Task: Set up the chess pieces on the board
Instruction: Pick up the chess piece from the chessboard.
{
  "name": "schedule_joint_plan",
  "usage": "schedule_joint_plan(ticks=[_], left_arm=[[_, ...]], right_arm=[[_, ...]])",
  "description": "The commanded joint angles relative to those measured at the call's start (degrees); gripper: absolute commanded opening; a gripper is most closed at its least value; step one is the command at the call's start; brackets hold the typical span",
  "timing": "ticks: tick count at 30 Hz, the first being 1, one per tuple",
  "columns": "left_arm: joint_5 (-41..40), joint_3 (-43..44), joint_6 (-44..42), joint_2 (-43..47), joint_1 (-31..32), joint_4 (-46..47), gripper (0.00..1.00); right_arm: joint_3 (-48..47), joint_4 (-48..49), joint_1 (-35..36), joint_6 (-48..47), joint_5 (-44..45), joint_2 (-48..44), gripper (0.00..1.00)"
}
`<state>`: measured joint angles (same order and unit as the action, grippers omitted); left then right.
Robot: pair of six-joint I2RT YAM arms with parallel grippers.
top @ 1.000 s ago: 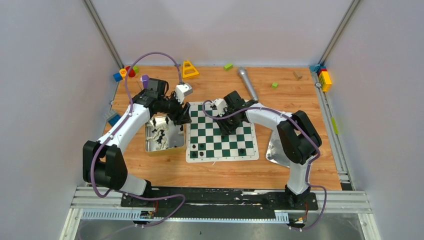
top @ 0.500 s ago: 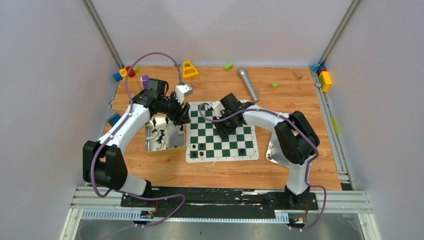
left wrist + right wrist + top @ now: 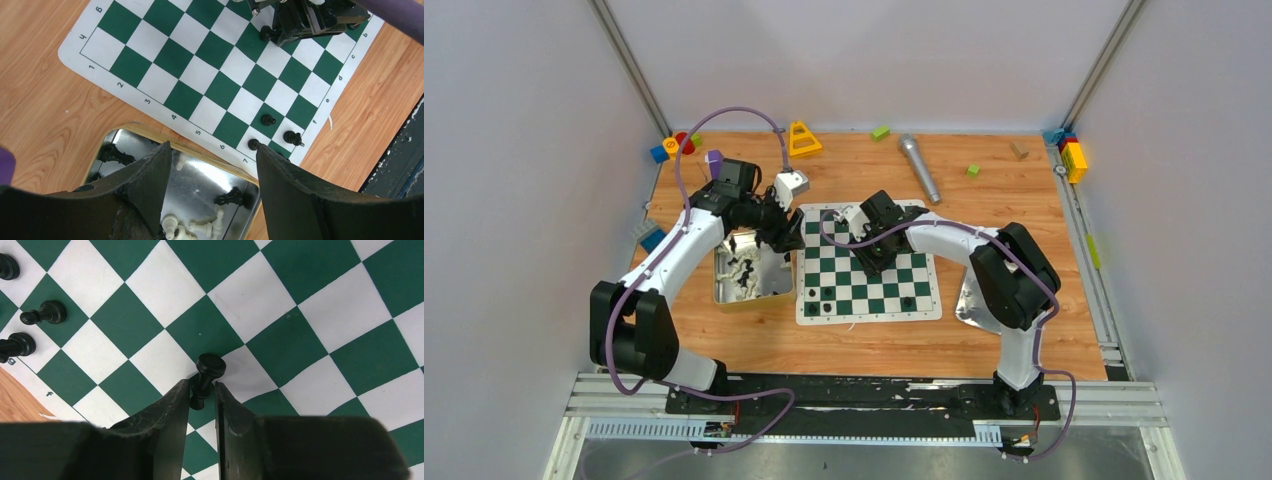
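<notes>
A black pawn [image 3: 210, 367] is between the gripper's closing fingers on the board [image 3: 310, 300]; three other pieces [image 3: 45, 312] are seen upper left.

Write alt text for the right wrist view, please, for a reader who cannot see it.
The right claw is closing around a black pawn over the green and white board. Three more black pieces are at the upper left.

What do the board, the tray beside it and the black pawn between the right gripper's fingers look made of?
Board: thin printed mat, probably vinyl, matte; it lies flat with a rounded corner. Tray: shiny metal, perhaps tin; mirror-like floor, gold-toned rim. Black pawn: likely moulded plastic, smooth with a faint sheen.
</notes>
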<state>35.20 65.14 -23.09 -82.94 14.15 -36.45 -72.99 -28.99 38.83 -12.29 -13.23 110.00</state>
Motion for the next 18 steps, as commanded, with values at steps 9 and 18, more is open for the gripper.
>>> schedule_joint_plan(ticks=[9, 18], left_arm=[[2.5, -0.3, -2.0, 0.8, 0.0, 1.4, 0.71], [20.0, -0.5, -11.2, -1.4, 0.1, 1.3, 0.68]], right_arm=[[2.0, 1.6, 0.3, -1.8, 0.6, -1.7, 0.12], [2.5, 0.5, -2.9, -8.7, -13.5, -9.8, 0.0]])
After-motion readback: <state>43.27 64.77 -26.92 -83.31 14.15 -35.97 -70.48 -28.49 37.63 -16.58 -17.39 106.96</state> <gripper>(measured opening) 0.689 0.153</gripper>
